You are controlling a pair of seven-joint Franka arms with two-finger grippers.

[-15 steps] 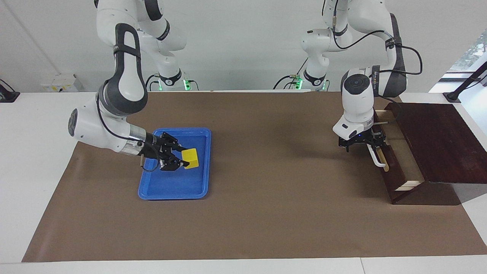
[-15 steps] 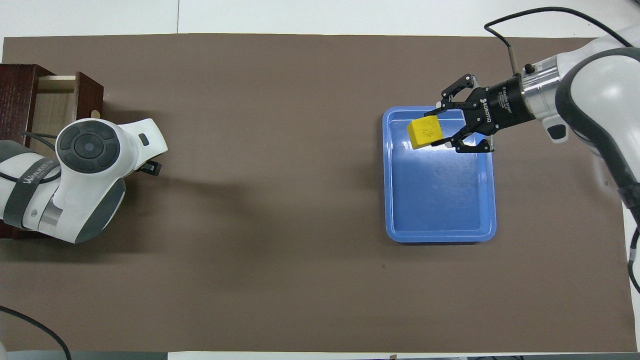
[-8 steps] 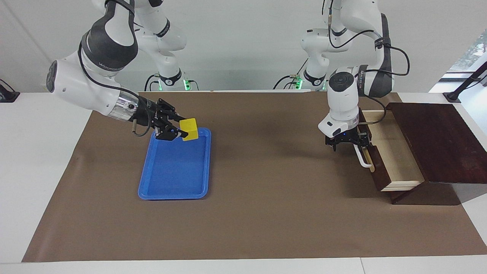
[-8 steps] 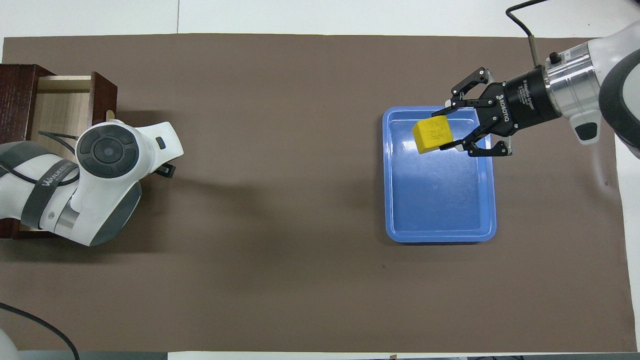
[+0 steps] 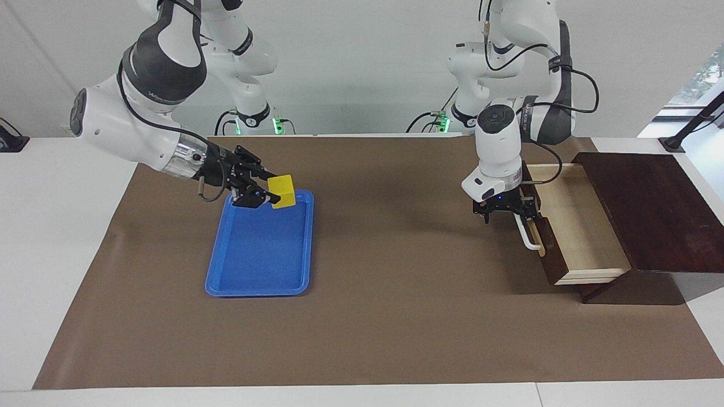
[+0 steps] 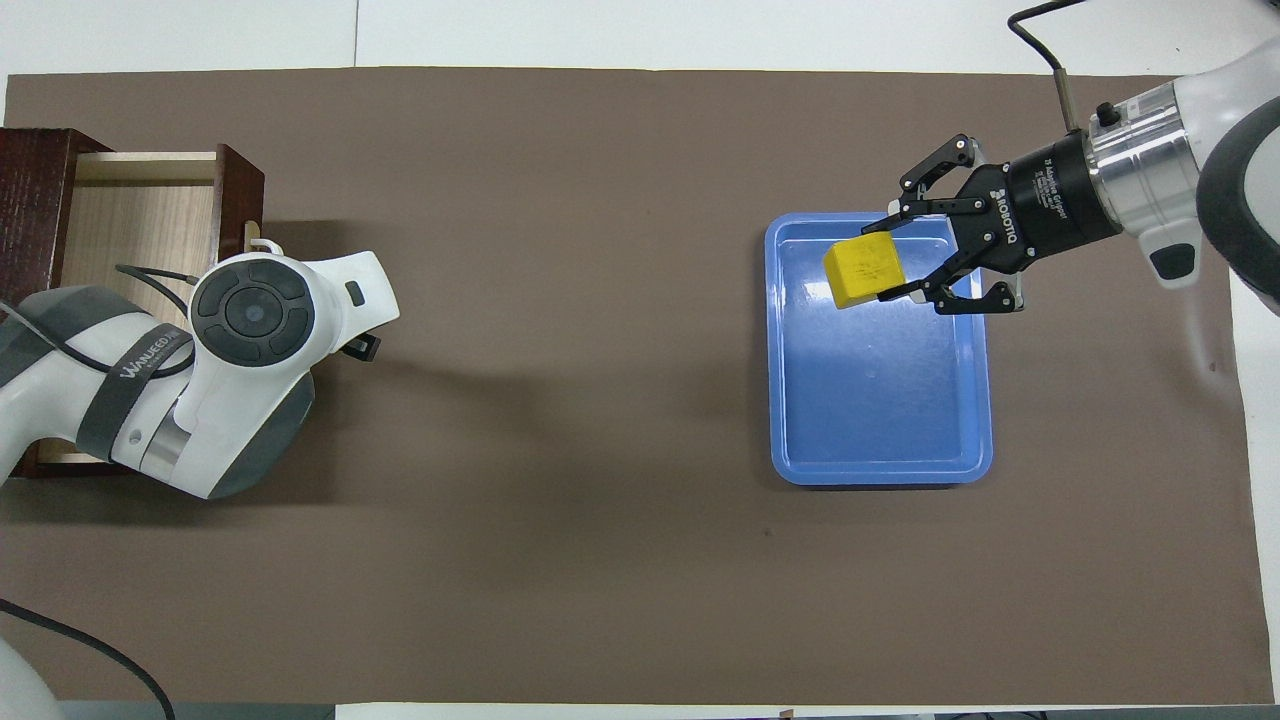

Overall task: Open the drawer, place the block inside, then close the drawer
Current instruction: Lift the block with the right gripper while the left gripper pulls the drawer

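Holding block [image 5: 281, 191] above tray [image 5: 257, 285]

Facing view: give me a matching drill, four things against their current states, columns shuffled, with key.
Things:
1. yellow block
2. drawer
3. blue tray
4. left pincer

States:
A. at the white handle
B. lying with nothing in it
C. held above the tray in the right pincer
D. pulled open, pale inside showing

Pairs: 1-C, 2-D, 3-B, 4-A
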